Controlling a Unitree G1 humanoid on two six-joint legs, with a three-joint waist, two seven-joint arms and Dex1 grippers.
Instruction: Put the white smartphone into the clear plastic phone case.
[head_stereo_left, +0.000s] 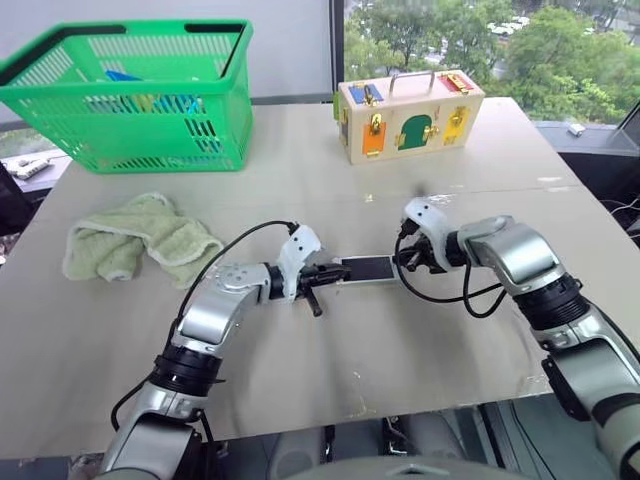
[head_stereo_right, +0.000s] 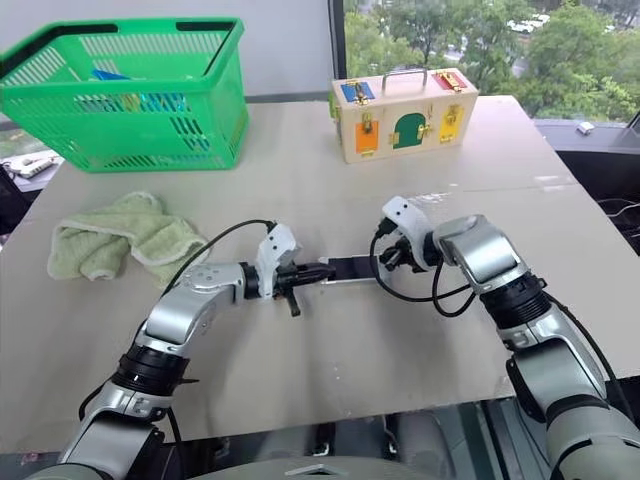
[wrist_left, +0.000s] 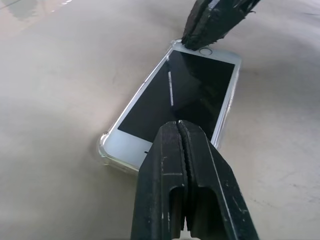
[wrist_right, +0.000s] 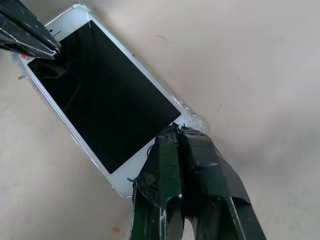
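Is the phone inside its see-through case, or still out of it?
Inside. The white smartphone lies screen-up in the clear plastic phone case, whose glossy rim shows around its corners. Whether every corner has fully snapped in, cannot tell.

white smartphone (wrist_left: 175, 95) home-button end partly hidden under right gripper (wrist_left: 200, 42) tips, near edge covered by left gripper (wrist_left: 182, 131) fingers, clear plastic phone case (wrist_left: 106, 150) visible only as rim, green basket (head_stereo_left: 130, 95) contents indistinct at 11 o'clock, cut off at left edge

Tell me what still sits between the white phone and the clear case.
Nothing visible. The white smartphone already lies inside the clear plastic phone case on the table, with the shut left claw and shut right claw at its opposite ends.
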